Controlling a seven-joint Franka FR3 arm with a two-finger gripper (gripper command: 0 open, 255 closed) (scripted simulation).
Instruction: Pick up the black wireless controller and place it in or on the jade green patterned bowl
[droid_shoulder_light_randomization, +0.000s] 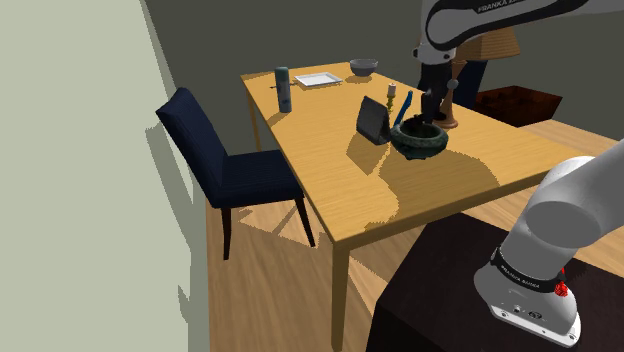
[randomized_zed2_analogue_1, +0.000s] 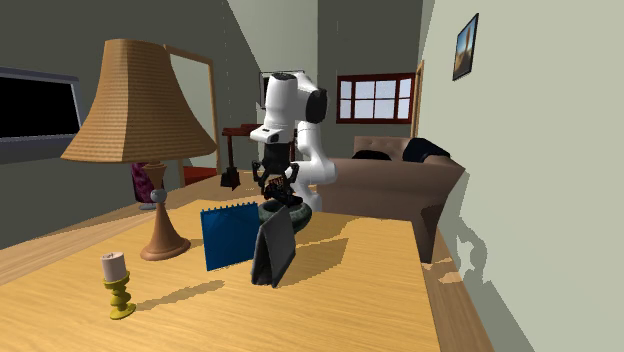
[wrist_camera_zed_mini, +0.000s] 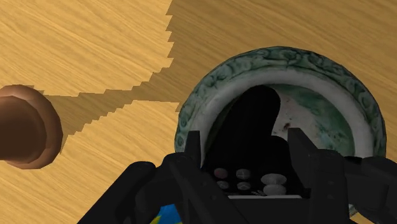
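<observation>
1. Here, over the wooden table (droid_shoulder_light_randomization: 330, 200): black gripper (wrist_camera_zed_mini: 247, 153) pinching the black controller (wrist_camera_zed_mini: 245, 179), fingers (wrist_camera_zed_mini: 193, 153) pressed to either flank, button face turned up toward the wrist camera.
2. Directly below, the green patterned bowl (wrist_camera_zed_mini: 286, 58), pale inside, with the controller's far end hanging inside the ring of the rim; impossible to tell whether touching the bottom yet.
3. Just beside the bowl, a brown lamp base (wrist_camera_zed_mini: 25, 127); on the other side, seen from the shoulder, a dark propped-up tablet (droid_shoulder_light_randomization: 373, 120), near but apart.
4. By all appearances, carry finished and release pending: lower a little, then spread the fingers.
5. Risk one: a bounce or tip over the rim, if let go from too high or with the long body leaning on one wall.
6. Risk two: a nudged bowl, sliding toward the lamp base, if lowered off-centre or opened with a finger against the rim.
7. Risk three: controller dragged back out, if lifted away before fully freed from the pads.
</observation>
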